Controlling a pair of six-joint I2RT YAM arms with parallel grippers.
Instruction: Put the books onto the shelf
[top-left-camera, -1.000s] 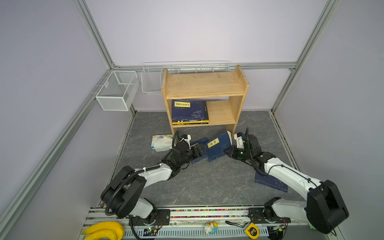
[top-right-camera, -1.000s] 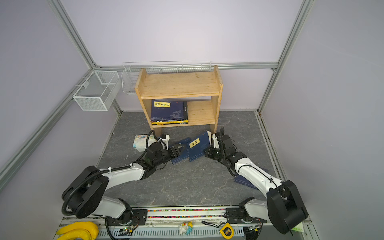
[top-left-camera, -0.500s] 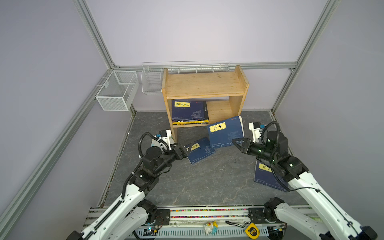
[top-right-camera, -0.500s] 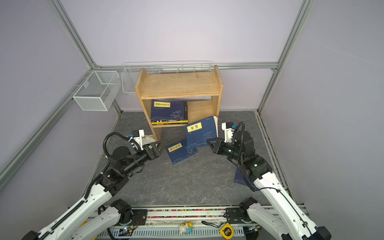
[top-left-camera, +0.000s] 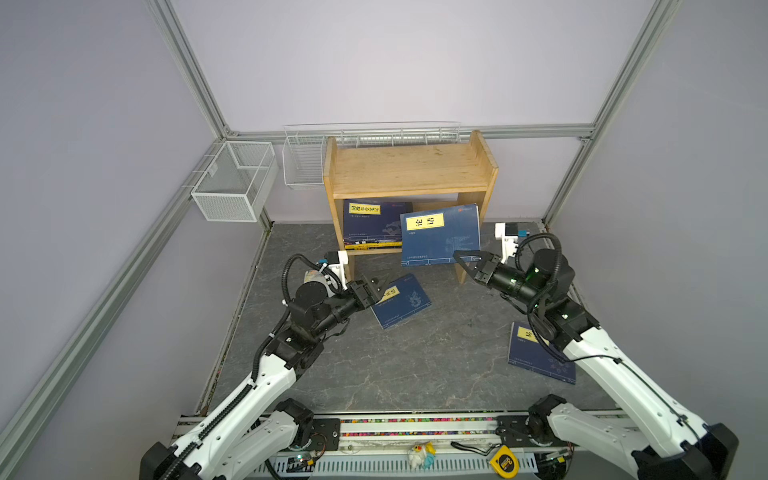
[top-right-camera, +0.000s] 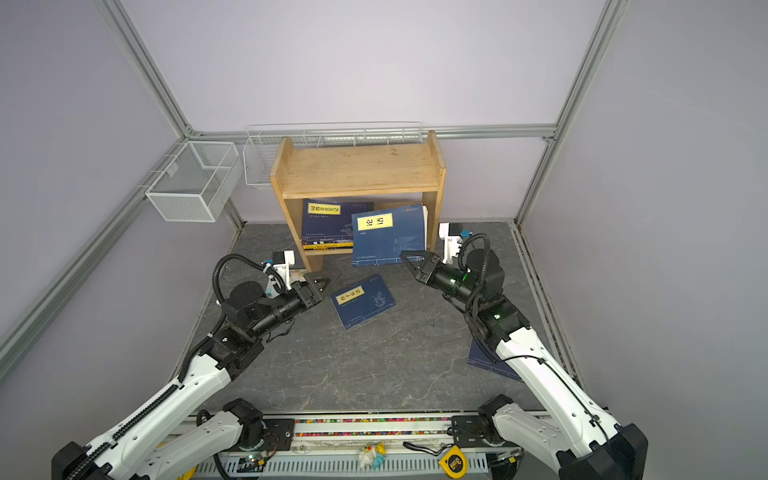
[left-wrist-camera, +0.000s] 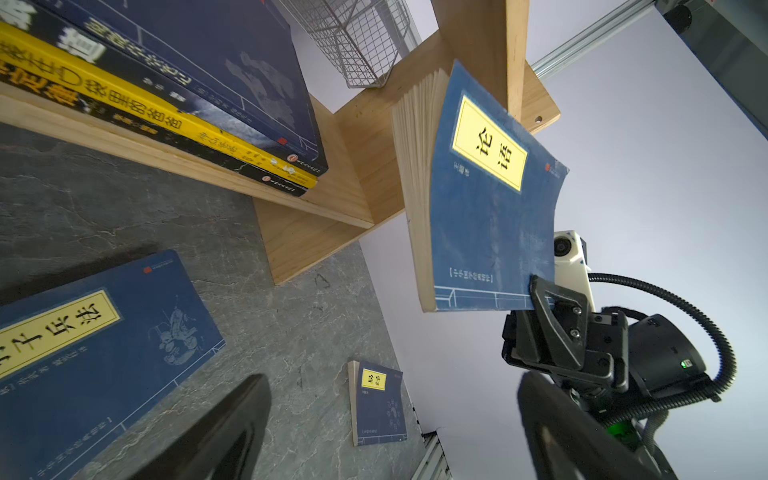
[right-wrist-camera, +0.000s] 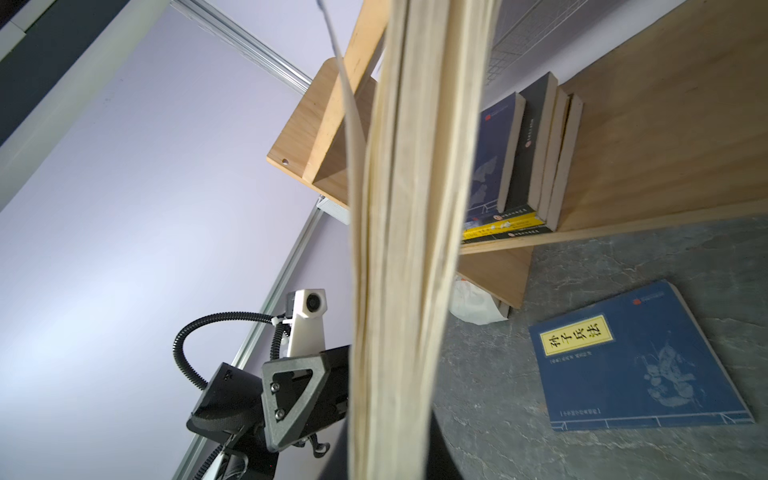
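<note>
My right gripper (top-left-camera: 465, 261) (top-right-camera: 412, 258) is shut on the lower corner of a navy book (top-left-camera: 440, 235) (left-wrist-camera: 486, 199) with a yellow label, holding it upright in the air before the wooden shelf's (top-left-camera: 409, 170) lower opening. Its page edges (right-wrist-camera: 399, 249) fill the right wrist view. On the lower board lies a stack (top-left-camera: 372, 224) (right-wrist-camera: 523, 158): a navy book over yellow and black ones. My left gripper (top-left-camera: 376, 286) (left-wrist-camera: 390, 432) is open and empty, just left of a navy book (top-left-camera: 401, 305) (right-wrist-camera: 640, 357) flat on the floor. Another navy book (top-left-camera: 536, 353) (left-wrist-camera: 378, 403) lies beside my right arm.
Two white wire baskets (top-left-camera: 235, 183) (top-left-camera: 303, 162) hang on the frame left of the shelf. A white soft packet (right-wrist-camera: 473, 303) lies by the shelf's left leg, behind my left arm. A yellow tape measure (top-left-camera: 505, 461) and a small toy (top-left-camera: 419, 455) sit on the front rail.
The right gripper has lifted its navy book off the floor up to the shelf front. The left gripper has opened, pulled back left, and the other book now lies flat.
</note>
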